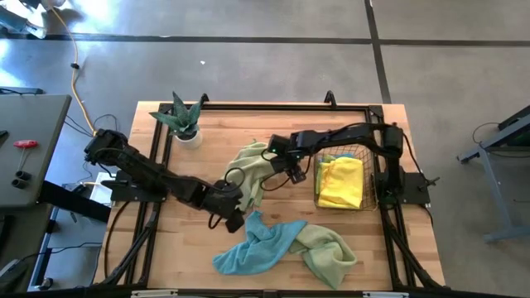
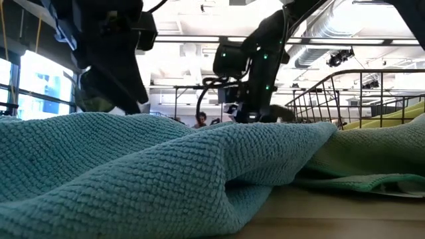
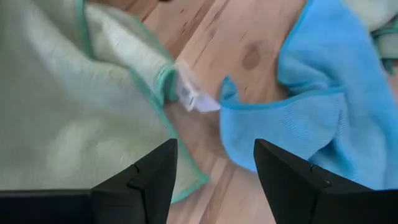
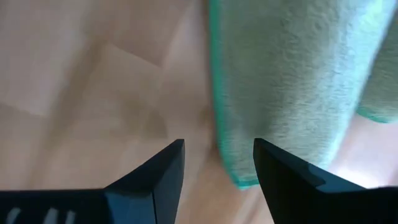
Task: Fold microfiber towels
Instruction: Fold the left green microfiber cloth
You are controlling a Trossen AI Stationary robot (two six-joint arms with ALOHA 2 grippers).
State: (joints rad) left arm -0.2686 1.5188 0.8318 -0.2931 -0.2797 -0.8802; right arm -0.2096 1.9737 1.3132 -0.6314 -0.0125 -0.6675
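Hovering over a pale green towel (image 1: 252, 165) at the wooden tabletop's (image 1: 207, 248) centre, the left pincer (image 3: 214, 171) and right pincer (image 4: 217, 163) both stand open, gripping nothing. Blue towel (image 1: 252, 244) and another green towel (image 1: 327, 248) lie at six o'clock; yellow towel (image 1: 341, 182) fills the wire basket (image 1: 367, 178) at three o'clock.

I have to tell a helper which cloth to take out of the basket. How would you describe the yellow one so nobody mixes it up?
Find the wire basket on the right side of the wooden table. The yellow towel lies folded inside it. It is the only yellow cloth; the loose ones on the table are green or blue.
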